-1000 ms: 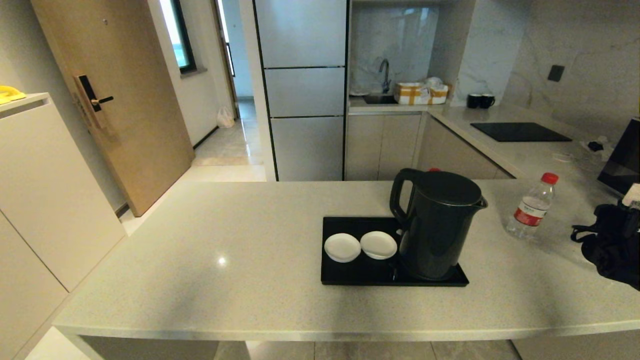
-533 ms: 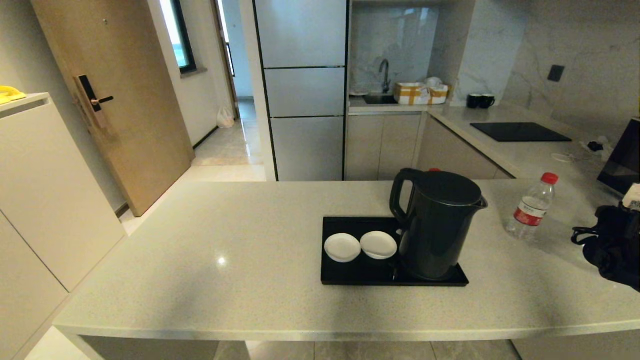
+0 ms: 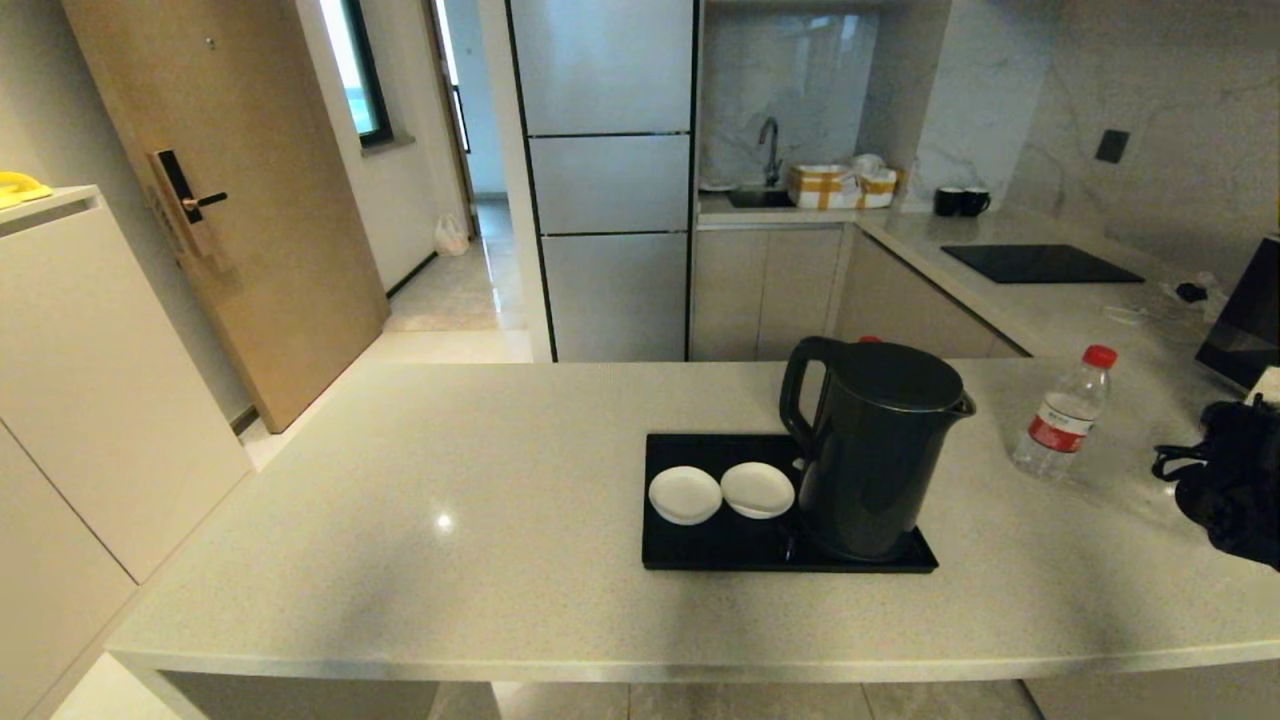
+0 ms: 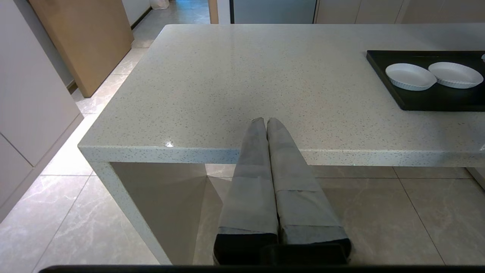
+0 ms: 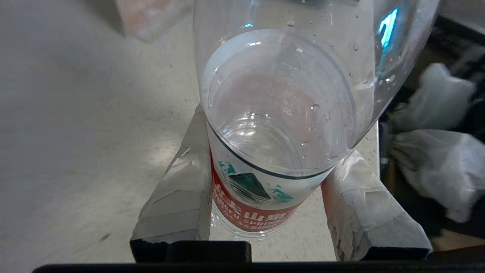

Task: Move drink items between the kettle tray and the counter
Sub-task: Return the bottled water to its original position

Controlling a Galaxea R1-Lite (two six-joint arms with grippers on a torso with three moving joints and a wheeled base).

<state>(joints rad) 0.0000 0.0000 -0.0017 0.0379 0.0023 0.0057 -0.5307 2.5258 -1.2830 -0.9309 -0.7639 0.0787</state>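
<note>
One clear water bottle (image 3: 1062, 415) with a red cap stands on the speckled counter (image 3: 450, 480), right of the black tray (image 3: 700, 550). The tray holds a dark kettle (image 3: 875, 460). In the right wrist view, my right gripper (image 5: 276, 131) is shut on the lower body of a second bottle (image 5: 257, 212), just above the counter. In the head view only that arm's black wrist (image 3: 1235, 490) shows at the right edge, and the held bottle is hidden there. My left gripper (image 4: 266, 120) is shut and empty, parked low before the counter's front edge.
Two white coasters (image 3: 685, 495) lie on the tray beside the kettle. A small red bit (image 3: 868, 340) peeks over the kettle's lid. A black cooktop (image 3: 1040, 263) and a dark appliance (image 3: 1250, 320) are at the far right. White bags (image 5: 435, 163) lie near the right gripper.
My right gripper has closed on the held bottle. The bottle standing on the counter, the kettle and the tray have not moved.
</note>
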